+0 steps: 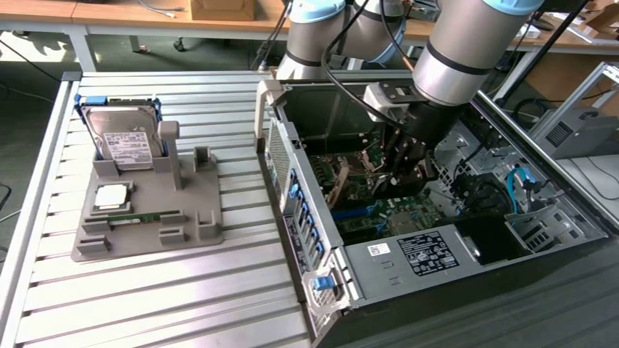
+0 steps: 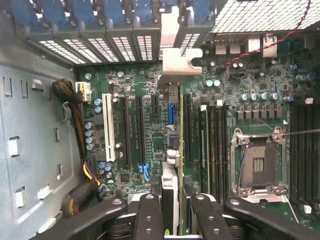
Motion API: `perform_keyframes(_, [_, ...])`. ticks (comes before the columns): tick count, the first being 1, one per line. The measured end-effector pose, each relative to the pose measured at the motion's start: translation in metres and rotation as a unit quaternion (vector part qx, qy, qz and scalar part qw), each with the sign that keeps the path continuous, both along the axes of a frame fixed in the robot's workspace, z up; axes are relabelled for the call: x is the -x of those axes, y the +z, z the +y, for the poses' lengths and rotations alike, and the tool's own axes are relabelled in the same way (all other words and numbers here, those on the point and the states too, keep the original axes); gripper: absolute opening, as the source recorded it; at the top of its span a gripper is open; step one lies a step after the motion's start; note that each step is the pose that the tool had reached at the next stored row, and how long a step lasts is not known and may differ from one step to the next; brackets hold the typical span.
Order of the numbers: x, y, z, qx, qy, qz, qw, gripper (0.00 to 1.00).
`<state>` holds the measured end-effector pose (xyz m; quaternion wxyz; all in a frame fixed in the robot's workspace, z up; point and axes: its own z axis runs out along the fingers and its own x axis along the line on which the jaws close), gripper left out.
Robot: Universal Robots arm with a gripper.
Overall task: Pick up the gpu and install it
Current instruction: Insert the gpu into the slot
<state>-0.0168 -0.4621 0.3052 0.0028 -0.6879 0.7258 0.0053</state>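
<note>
While clamped edge-on between the partly closed fingers [image 2: 150, 217] of the end effector [image 2: 175, 212], treat the gpu [image 2: 171, 187] as a thin, stiff card apt to tip: hold it upright, press straight down, and avoid any twist at the wrist. Before pressing, line its lower edge up with the long black expansion slot [image 2: 187, 125] just beside it, not with the neighbouring black slots [image 2: 141, 130] or the white slot [image 2: 107, 127] farther off. Cannot tell from either view whether the edge connector has met a slot yet, so best to go gently and feel for resistance rather than force it. Next, mind the metal end bracket [image 2: 176, 60], which must drop into the gap among the rear slot covers [image 2: 125, 47]; probably the likeliest place to catch. Stay clear of the cable bundle [image 2: 75, 115] on one side and the open processor socket [image 2: 257, 165] on the other, both well apart from the card but fragile. Farther out, in the exterior view, find all of this at centre right of the frame, deep inside the open computer case [image 1: 320, 239]. Farthest away, at upper left of that frame, leave alone the grey holder [image 1: 145, 232] on the bench [image 1: 145, 304], carrying the hard drive [image 1: 121, 138] and the memory stick [image 1: 140, 215].
</note>
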Motion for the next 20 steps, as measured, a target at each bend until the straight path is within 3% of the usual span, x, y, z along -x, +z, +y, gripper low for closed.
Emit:
perform_keyframes(6, [0.000,-0.0009,0.0000,-0.0001,0.000,0.0000,1.0000,0.27])
perform_keyframes(8, [0.000,-0.0208,-0.0056,0.0000,0.000,0.0000,1.0000,0.27])
perform_keyframes(20, [0.000,-0.0220,-0.0061,-0.0001,0.000,0.0000,1.0000,0.27])
